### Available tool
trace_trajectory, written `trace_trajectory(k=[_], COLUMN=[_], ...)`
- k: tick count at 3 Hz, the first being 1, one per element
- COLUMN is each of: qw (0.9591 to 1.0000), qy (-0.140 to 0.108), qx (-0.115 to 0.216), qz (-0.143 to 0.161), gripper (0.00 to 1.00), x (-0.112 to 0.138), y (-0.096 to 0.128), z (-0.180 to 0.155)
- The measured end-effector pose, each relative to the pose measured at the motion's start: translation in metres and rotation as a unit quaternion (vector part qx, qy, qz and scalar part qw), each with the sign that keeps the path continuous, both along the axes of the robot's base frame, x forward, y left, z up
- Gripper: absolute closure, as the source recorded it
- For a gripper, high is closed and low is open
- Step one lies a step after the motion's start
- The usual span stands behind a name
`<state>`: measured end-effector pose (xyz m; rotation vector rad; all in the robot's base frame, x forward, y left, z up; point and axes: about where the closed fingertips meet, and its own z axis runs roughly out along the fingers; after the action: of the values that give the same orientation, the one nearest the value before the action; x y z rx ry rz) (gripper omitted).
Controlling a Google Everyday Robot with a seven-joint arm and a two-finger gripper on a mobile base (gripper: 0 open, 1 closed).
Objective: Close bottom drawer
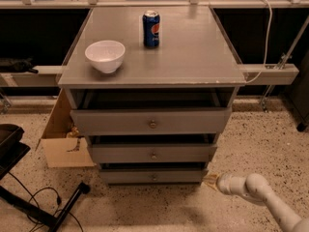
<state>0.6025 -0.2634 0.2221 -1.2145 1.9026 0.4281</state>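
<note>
A grey three-drawer cabinet stands in the middle of the view. The bottom drawer (153, 176) has the slimmest front and a small round knob (154, 177). It sits a little out from the cabinet, with a dark gap above it, less far out than the two drawers above. My gripper (209, 181) is at the end of the white arm (256, 193) coming in from the lower right. It is low near the floor, just right of the bottom drawer's right end.
The middle drawer (152, 153) and the top drawer (150, 122) also stand out a little. A white bowl (105, 55) and a blue soda can (151, 28) are on the cabinet top. A cardboard box (64, 144) is at the left, with black cables and a stand (48, 211).
</note>
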Motion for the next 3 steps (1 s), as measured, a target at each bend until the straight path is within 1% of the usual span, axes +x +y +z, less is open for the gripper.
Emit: trace_trajectory(k=[1,2,3], qw=[0.9952,0.9843,0.964], qy=[-0.012,-0.006,-0.028], qx=[-0.086,-0.156,-0.239], qz=[-0.046,-0.082,-0.113], gripper=[1.0,1.0,1.0], x=[-0.015,-0.043,-0.069], y=[-0.072,-0.124,-0.155], z=[0.055,0.113,0.197])
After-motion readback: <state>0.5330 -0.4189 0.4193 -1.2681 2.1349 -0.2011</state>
